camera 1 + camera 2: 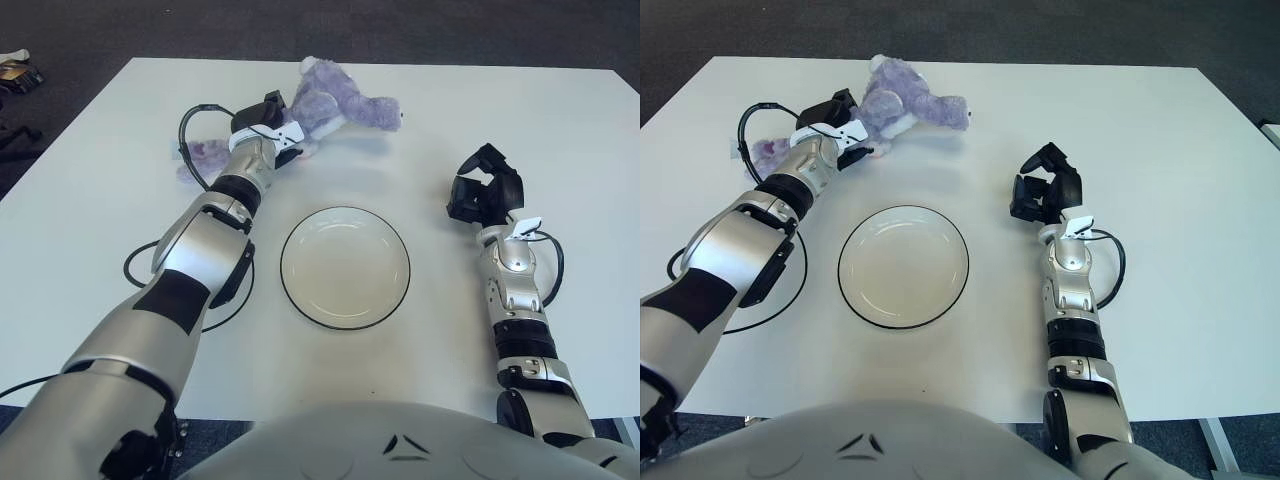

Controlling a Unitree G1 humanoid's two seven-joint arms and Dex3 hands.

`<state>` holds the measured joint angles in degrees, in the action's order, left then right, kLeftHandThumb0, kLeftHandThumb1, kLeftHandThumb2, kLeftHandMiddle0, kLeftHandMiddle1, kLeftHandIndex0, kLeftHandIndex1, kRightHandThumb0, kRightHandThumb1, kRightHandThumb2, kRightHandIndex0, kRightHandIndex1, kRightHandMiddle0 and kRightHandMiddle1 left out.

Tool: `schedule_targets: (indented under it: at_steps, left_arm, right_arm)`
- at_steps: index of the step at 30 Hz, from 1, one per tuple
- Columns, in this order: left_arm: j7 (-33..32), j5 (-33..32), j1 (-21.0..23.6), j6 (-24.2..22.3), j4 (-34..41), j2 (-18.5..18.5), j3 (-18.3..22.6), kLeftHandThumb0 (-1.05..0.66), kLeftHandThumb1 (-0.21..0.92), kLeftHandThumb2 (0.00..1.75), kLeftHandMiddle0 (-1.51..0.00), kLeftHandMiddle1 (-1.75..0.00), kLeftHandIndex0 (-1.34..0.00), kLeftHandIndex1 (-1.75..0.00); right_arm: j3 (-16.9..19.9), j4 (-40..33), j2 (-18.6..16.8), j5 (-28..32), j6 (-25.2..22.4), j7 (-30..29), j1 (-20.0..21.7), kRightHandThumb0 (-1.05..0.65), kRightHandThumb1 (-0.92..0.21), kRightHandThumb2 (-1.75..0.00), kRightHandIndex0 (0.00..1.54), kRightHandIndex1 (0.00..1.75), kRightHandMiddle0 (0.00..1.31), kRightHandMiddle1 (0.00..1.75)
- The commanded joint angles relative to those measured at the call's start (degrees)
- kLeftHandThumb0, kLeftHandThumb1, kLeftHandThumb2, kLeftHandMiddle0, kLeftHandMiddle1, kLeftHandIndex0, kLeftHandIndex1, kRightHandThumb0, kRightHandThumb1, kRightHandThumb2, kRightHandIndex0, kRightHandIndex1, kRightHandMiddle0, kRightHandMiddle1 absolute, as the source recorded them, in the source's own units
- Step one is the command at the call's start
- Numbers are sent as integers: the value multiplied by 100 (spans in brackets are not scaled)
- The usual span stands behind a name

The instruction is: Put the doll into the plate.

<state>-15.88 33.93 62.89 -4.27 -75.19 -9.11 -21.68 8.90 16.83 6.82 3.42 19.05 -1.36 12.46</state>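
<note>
A purple plush doll [345, 100] lies on the white table [520, 120] near its far edge, left of centre. My left hand [272, 125] reaches across to the doll's middle, and its black fingers are closed around the body. Part of the doll [205, 152] sticks out to the left of the wrist. A white plate with a dark rim [345, 268] stands empty in the middle of the table, nearer to me than the doll. My right hand [484, 190] shows to the right of the plate, fingers relaxed and holding nothing.
A black cable [140, 262] loops over the table beside my left forearm, left of the plate. The table's far edge runs just behind the doll, with dark carpet beyond. A small object [18, 72] lies on the floor at far left.
</note>
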Motion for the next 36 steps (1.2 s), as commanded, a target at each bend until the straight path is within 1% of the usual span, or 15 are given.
schedule_targets:
  at_steps: [1, 8, 16, 24, 29, 36]
  left_arm:
    - [295, -129, -297, 14, -143, 71, 47, 0, -9, 159, -105, -118, -81, -175]
    - [372, -262, -244, 162, -78, 26, 171, 0, -12, 162, -107, -119, -83, -175]
    - [451, -450, -196, 478, 24, -55, 324, 0, -15, 166, -110, -120, -82, -175]
    - [452, -501, -158, 673, 79, -113, 351, 0, -15, 168, -111, -124, -80, -175]
    - [484, -494, -65, 736, 122, -157, 348, 0, -16, 169, -109, -130, -78, -175]
    - [540, -485, 15, 814, 254, -234, 343, 0, -15, 174, -105, -143, -76, -175]
  right_arm:
    - [-4, 81, -138, 14, -107, -37, -318, -47, -35, -129, 134, 175, 59, 175]
    - [-13, 7, -164, -21, -254, -126, -324, -47, -36, -127, 134, 175, 58, 175]
    - [-27, -53, -148, 18, -395, -105, -324, -47, -35, -128, 135, 175, 58, 175]
    - [-7, -91, -155, 75, -542, -85, -315, -47, -34, -129, 136, 175, 59, 175]
    - [-10, -73, -142, 64, -548, -81, -310, -47, -33, -130, 136, 175, 60, 175]
    - [-15, -48, -123, 62, -530, -45, -305, -48, -32, -131, 136, 175, 61, 175]
